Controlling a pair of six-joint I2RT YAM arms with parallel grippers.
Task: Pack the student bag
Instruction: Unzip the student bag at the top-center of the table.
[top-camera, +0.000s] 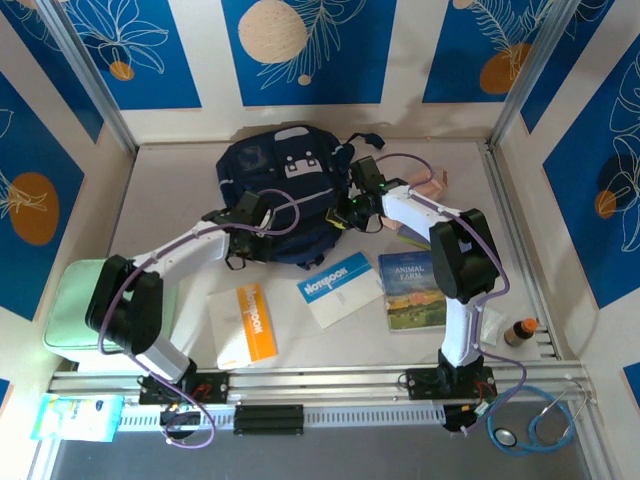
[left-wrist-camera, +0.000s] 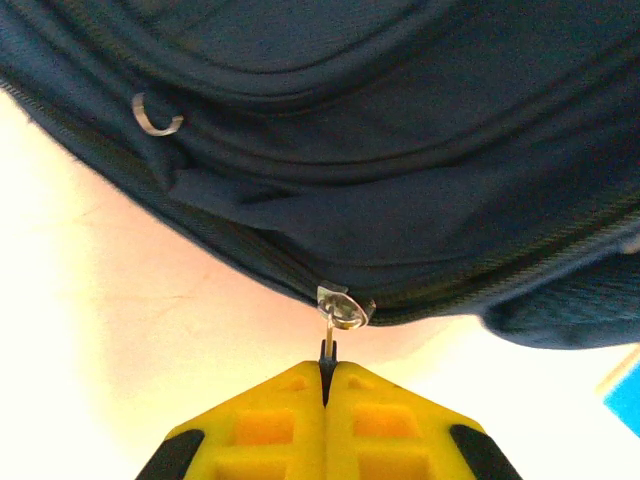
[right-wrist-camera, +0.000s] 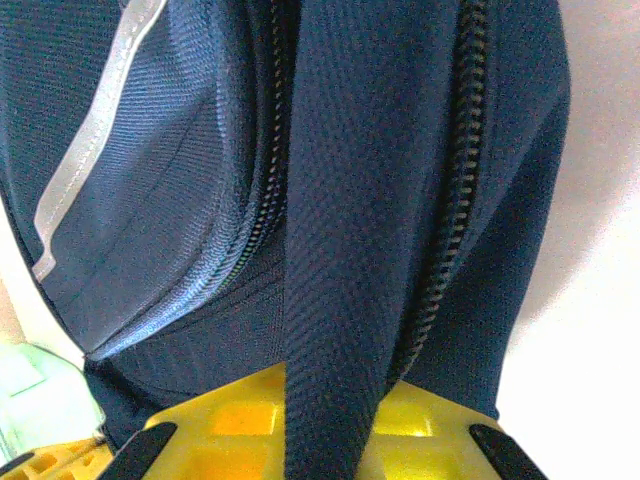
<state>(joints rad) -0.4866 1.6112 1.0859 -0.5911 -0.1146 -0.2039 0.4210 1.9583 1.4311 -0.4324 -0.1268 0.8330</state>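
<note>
Zero gap: student bag (top-camera: 280, 180) touching left gripper (left-wrist-camera: 327, 368), right gripper (right-wrist-camera: 325, 402).

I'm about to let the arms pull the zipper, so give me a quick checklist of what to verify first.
1. Left hand shut on the zipper pull: ok.
2. Right hand pinching the fabric band of the student bag: ok.
3. Zipper open: not ok, closed on both sides of the pull.
4. Blue notebook and Animal Farm book waiting outside the bag: ok.
5. Zipper path free along its whole length: cannot tell.
</note>
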